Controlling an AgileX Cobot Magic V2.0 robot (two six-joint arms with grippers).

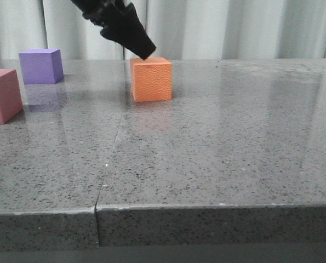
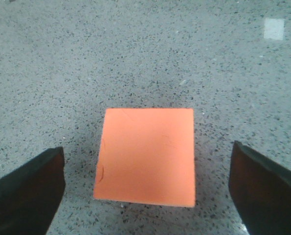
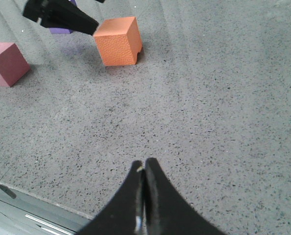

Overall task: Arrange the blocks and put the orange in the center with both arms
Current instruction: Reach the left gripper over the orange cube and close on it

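Matte orange foam cube (image 1: pixel 151 80) set on speckled grey stone bench (image 1: pixel 217 153), left black pincer (image 2: pixel 145 188) held open above it, right black pincer (image 3: pixel 144 169) closed, empty.

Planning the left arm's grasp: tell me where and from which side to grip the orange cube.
Grip the orange cube on its two opposite vertical side faces, coming down at a slant from above and the left. It sits flat on the table with nothing touching it, and the left gripper, open, hangs above it, not yet around it; the flat parallel faces likely suit the pads.
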